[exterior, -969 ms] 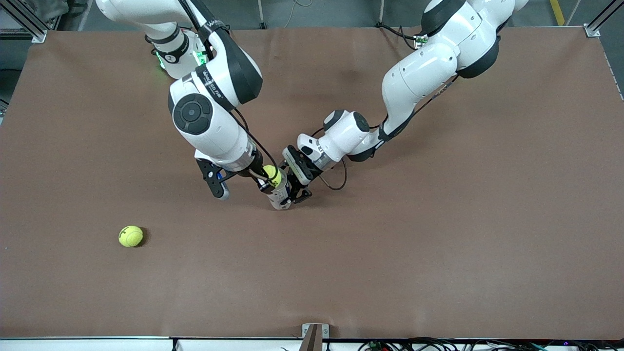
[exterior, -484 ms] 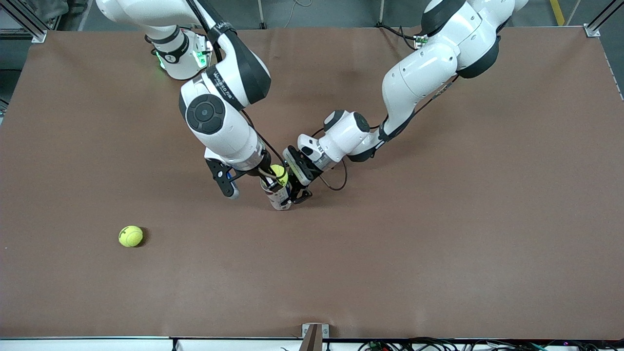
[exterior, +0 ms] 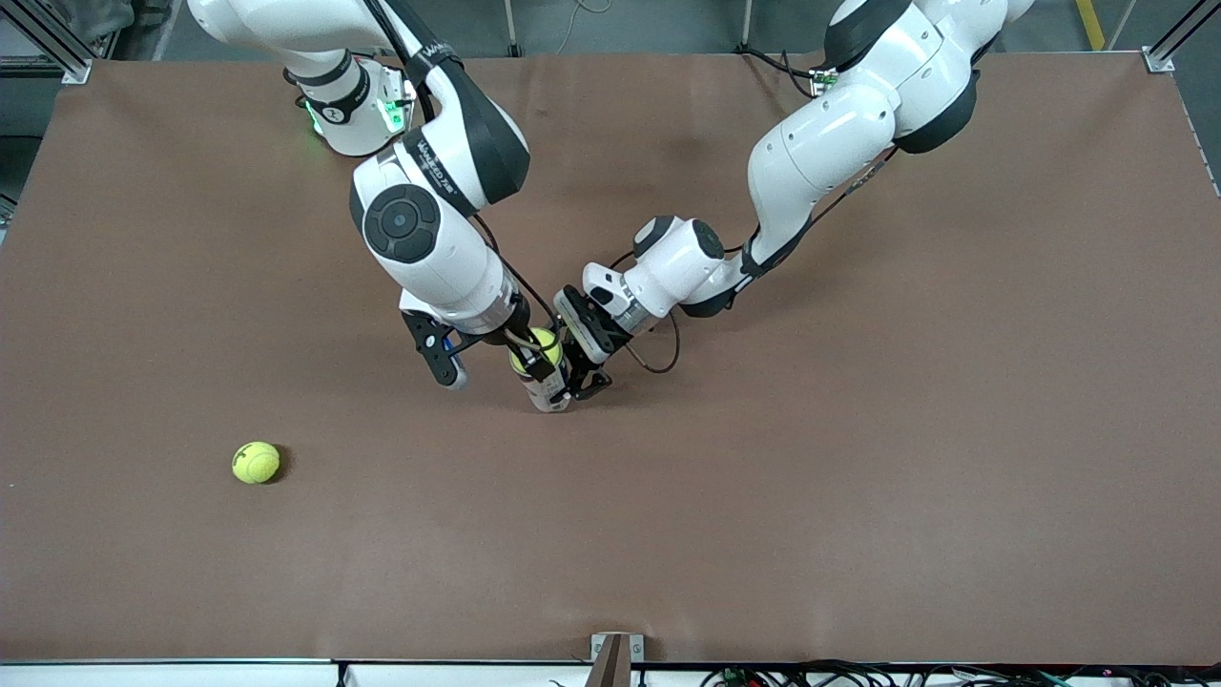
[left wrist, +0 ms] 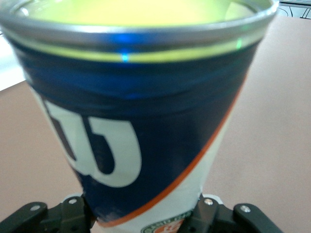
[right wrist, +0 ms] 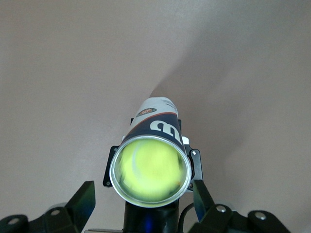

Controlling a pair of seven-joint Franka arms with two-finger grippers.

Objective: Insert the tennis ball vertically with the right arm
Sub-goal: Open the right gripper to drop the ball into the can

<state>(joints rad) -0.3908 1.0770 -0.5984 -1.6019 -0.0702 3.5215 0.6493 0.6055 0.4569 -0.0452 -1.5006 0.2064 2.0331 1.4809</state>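
Note:
A tennis ball can (exterior: pixel 550 389) with a blue, white and orange label stands upright mid-table. My left gripper (exterior: pixel 578 374) is shut on its lower part; in the left wrist view the can (left wrist: pixel 146 145) fills the frame between the left gripper (left wrist: pixel 145 217) jaws. A yellow-green tennis ball (exterior: pixel 542 345) sits in the can's open mouth. In the right wrist view the ball (right wrist: pixel 150 170) is inside the metal rim of the can (right wrist: pixel 160 124). My right gripper (right wrist: pixel 142 191) hovers just over the can's mouth with fingers (right wrist: pixel 83 201) spread apart, touching nothing; it also shows in the front view (exterior: pixel 527 351).
A second tennis ball (exterior: pixel 256 462) lies on the brown table (exterior: pixel 858 477), nearer the front camera and toward the right arm's end. Both arms meet over the middle of the table.
My right arm shifted the ball slightly sideways over the can's mouth. The ball now sits lower, inside the rim, and the right fingers stand apart. The left arm and can have not moved.

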